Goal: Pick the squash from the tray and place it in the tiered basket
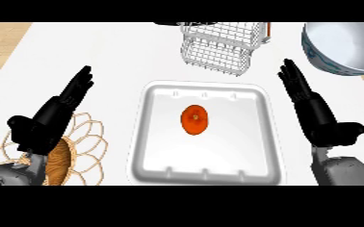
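At the middle of the white counter [107,53], a white, shallow, square moulded tray [153,144] is lying flat, and a small, round, orange squash [195,119] is sitting near its centre, apart from every wall.

Item, destination: a white wire tiered basket [217,48] is standing just beyond the tray's far edge, unoccupied as far as the wire shows.

Item, right hand [304,96]: black, fingers straight and held together, pointing away from the body, hovering beside the tray's right wall and touching nothing.

Item, left hand [64,103]: black, fingers likewise straight, holding nothing, well to the tray's left and above a woven wicker trivet with looped edging [89,144].

Item, periphery: a large pale-blue bowl [334,48] is sitting at the far right corner, near the basket.

Step in hand, as judged: the approach is only beginning. Either hand is lying about equally near; whichever reaches ought to be coming in over the tray wall rather than through it, descending onto the squash from above with thumb and fingers spread to either side. The squash is round and looks apt to roll on the smooth tray floor if nudged before closing.

Surface: plain white; a strip of tan is showing at the far left.
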Robot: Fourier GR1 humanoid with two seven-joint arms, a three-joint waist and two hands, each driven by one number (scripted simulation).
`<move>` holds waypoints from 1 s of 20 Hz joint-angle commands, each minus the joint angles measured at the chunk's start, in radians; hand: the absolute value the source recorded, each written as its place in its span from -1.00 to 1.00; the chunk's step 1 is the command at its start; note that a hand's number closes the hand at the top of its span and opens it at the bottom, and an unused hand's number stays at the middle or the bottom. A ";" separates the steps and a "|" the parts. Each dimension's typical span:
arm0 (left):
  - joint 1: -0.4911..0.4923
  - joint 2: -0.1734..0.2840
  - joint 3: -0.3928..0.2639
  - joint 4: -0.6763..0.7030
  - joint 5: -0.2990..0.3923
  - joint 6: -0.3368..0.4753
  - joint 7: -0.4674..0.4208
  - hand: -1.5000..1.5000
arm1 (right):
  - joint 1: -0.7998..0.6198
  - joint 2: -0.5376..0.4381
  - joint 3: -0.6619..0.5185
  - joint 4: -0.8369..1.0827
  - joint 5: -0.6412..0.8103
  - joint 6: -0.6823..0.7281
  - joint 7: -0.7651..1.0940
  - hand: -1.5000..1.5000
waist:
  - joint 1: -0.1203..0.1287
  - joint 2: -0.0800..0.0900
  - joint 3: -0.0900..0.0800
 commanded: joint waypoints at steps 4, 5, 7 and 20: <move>-0.003 -0.104 -0.031 0.070 -0.013 -0.007 -0.103 0.00 | -0.209 0.222 0.253 0.054 0.125 -0.070 0.180 -1.00 | 0.057 0.040 0.007; -0.042 -0.135 -0.036 0.093 -0.012 0.006 -0.099 0.00 | -0.250 0.274 0.297 0.076 0.124 -0.063 0.217 -1.00 | 0.060 0.045 0.006; 0.004 -0.168 -0.068 0.107 0.019 -0.018 -0.104 0.00 | -0.318 0.164 0.334 0.130 0.371 -0.157 0.236 -1.00 | 0.065 0.040 -0.002; -0.013 -0.241 -0.029 0.287 0.001 -0.046 -0.218 0.00 | -0.621 0.193 0.529 0.174 0.287 -0.194 0.416 -1.00 | -0.003 0.016 0.007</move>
